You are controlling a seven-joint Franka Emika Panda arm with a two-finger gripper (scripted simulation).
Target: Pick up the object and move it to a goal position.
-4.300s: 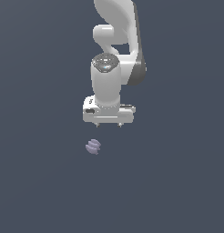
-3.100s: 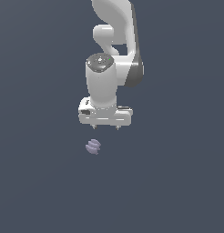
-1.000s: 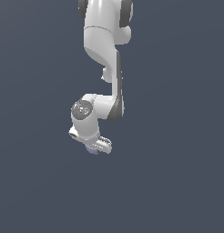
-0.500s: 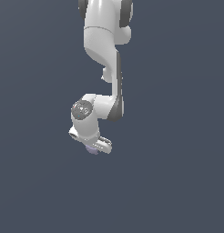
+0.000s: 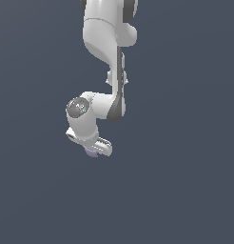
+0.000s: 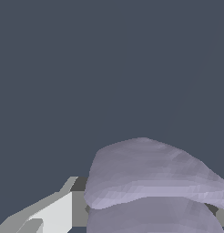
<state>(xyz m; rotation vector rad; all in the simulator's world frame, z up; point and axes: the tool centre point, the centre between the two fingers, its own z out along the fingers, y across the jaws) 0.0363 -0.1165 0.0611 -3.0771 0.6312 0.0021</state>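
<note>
- Under the bent arm, low in the exterior view, your tool (image 5: pixel 94 148) sits right over the object (image 5: pixel 92 152); only a sliver of lavender peeps out beneath the white body.
- From the wrist view, the object (image 6: pixel 150 182) fills the near part of the picture, a pale purple ridged lump lying right up against the tool, with a white finger (image 6: pixel 50 214) showing beside it and part of the other at the right edge.
- You can see something of both fingers, with the lump between them, and it has moved along with the tool, so the jaws are holding it.
- The reach looks done, as I read it: the tool is down at the object, not hanging well above it.
- The grasp is done. The lump sits in the tool's span and moves with it.
- Lift: one sign is that the object has shifted up and left in the picture together with the tool. The plain dark table (image 5: pixel 185 190) gives no shadow or edge to judge height, so I cannot say how high the object is.
- Carry to the goal: as far as you can see, it has begun. No goal marker shows in either view, so you have nothing to measure progress against.
- My call for you: past the grasp stage, with the object held and transport under way.
</note>
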